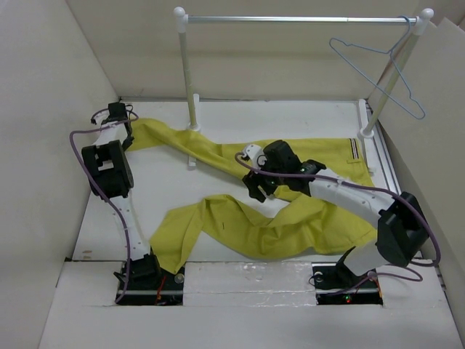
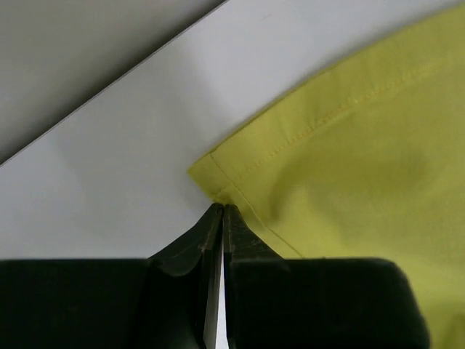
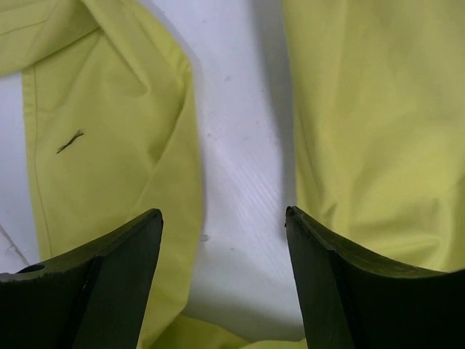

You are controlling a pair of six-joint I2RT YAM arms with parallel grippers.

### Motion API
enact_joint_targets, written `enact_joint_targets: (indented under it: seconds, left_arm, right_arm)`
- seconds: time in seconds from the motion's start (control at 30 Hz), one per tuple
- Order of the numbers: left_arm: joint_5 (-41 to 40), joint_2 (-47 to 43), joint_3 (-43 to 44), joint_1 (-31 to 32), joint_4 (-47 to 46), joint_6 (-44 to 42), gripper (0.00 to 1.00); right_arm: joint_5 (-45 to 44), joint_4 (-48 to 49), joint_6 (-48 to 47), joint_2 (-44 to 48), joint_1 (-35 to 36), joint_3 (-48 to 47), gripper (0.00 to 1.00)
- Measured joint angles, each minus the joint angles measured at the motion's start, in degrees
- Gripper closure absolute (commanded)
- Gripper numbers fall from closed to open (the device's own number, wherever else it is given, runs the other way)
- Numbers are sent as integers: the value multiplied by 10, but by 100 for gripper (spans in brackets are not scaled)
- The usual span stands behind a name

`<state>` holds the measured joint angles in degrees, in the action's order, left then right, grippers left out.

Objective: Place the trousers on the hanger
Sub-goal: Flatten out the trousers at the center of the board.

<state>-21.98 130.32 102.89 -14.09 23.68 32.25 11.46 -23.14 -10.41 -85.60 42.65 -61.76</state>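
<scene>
The mustard-yellow trousers [image 1: 276, 218] lie spread across the white table, with one leg running to the far left and the other folded toward the front. Their striped waistband edge [image 1: 354, 151] is at the right. My left gripper [image 1: 116, 114] is shut at the far-left leg end, its tips [image 2: 221, 207] pinching the corner of the stitched hem [image 2: 349, 145]. My right gripper [image 1: 256, 190] hovers open over the middle; bare table shows between its fingers [image 3: 224, 218] and yellow cloth [image 3: 363, 109] lies on both sides. The pale blue wire hanger [image 1: 420, 114] hangs from the rail at the back right.
A rail with white posts and a metal bar [image 1: 298, 19] stands at the back, its left post [image 1: 190, 94] rising beside the far trouser leg. Beige walls close in the left, back and right. The table's far-left edge [image 2: 109, 98] runs close to my left gripper.
</scene>
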Motion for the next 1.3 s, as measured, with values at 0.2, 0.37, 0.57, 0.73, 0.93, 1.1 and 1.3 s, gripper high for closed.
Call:
enact_joint_targets:
  seconds: [0.2,0.37,0.57,0.73,0.93,1.1,1.3]
  left_arm:
    - [-5,-68,-101,-22,0,-15,81]
    - [15,-89,-112,-15,0,-11,65]
    - [44,-86,-76,7,10,-3,50]
    - [48,-8,19,5,33,-6,74]
    - [30,-9,-5,-4,22,-35,100]
    - [22,-76,-109,-31,19,-50,100]
    - [16,-99,-144,-44,23,-50,100]
  right_arm:
    - [1,0,-22,12,-73,0,24]
    - [12,-2,-34,5,-88,-1,24]
    - [25,0,-34,2,-70,-4,24]
    - [25,2,-30,-4,-59,-5,23]
    - [15,12,-20,-35,-98,-8,23]
    - [12,53,-10,-135,-146,-85,20]
    - [87,48,-60,-356,-157,-353,18]
